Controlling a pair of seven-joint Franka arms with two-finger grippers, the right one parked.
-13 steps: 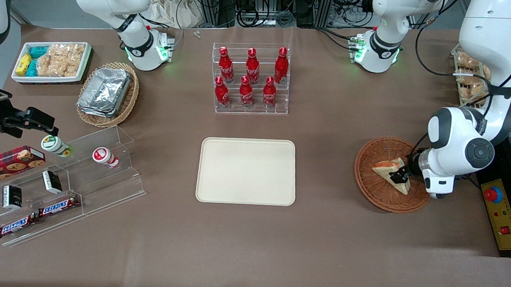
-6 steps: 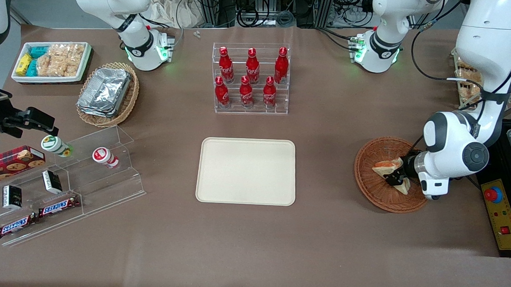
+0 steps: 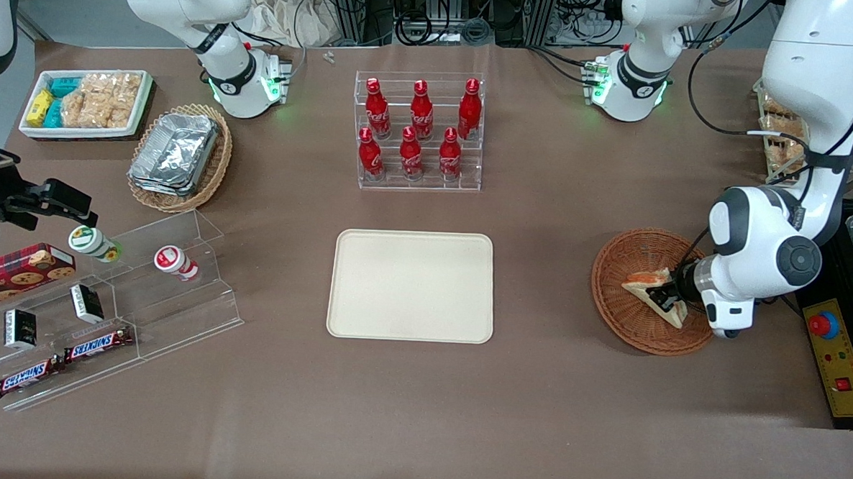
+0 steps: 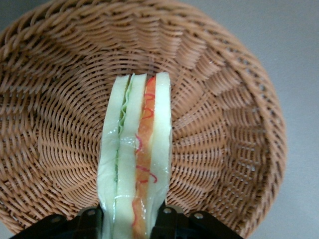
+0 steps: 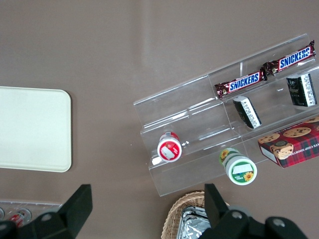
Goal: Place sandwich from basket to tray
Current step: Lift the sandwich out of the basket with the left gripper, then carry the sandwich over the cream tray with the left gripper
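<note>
Since half a second ago my gripper (image 3: 667, 299) has shifted slightly nearer the front camera, the sandwich (image 3: 656, 291) moving with it inside the basket (image 3: 621, 305). From the wrist I see the fingers (image 4: 92, 219) pinching the sandwich (image 4: 135, 159) on both bread faces, its filling edge facing the camera, with the woven basket (image 4: 224, 99) beneath. On the counter (image 3: 542, 223), the tray (image 3: 411, 285) lies well apart from the basket, toward the parked arm's end.
</note>
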